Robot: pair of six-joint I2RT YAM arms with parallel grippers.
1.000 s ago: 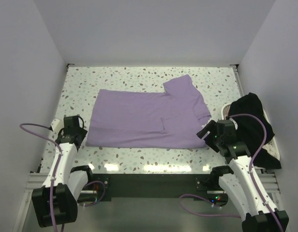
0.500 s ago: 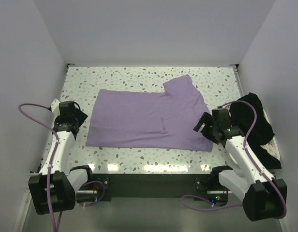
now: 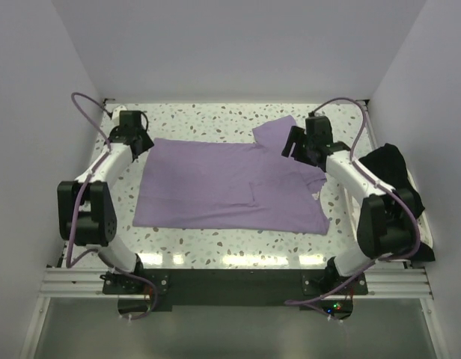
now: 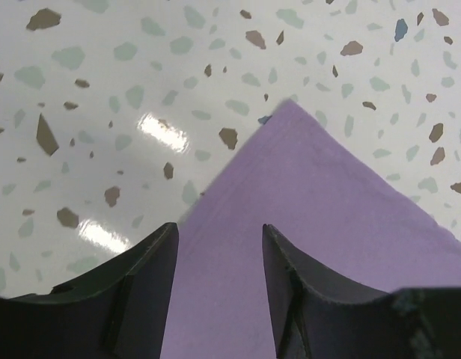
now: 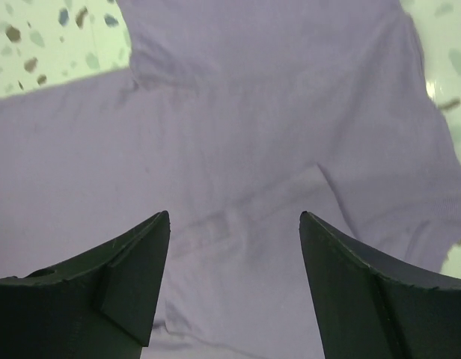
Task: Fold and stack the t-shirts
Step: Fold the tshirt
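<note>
Top cam overhead, wide; wrist cams close, facing down; all share shirt.

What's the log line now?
left gripper: open above purple t-shirt, far-left corner | right gripper: open above its sleeve area | black garment: unfolded

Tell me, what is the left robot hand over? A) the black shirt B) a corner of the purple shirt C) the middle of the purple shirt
B: the left wrist view shows the open left gripper above a pointed corner of the purple shirt.
</note>
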